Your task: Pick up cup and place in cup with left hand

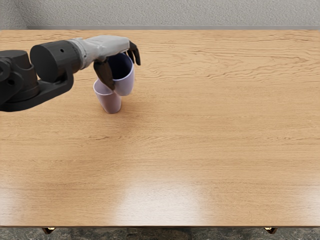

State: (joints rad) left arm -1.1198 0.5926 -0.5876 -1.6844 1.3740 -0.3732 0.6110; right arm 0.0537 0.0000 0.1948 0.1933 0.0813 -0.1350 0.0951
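Perhaps, with my left hand point(108, 46) clamped on the upper cup point(126, 86), I risked tipping the lower cup point(110, 104) by descending off-centre.

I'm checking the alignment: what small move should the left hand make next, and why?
Probably ease the left hand toward the picture's left before lowering: the dark-lined cup it grasps shows right of the pale cup, not centred over its mouth.

**Pale pink cup point(111, 104) on a wooden table point(210, 130)**

The tabletop is light brown, its grain running mostly from side to side, with glossy patches of light toward the near edge. The cup stands left of centre, toward the far side, mouth up.
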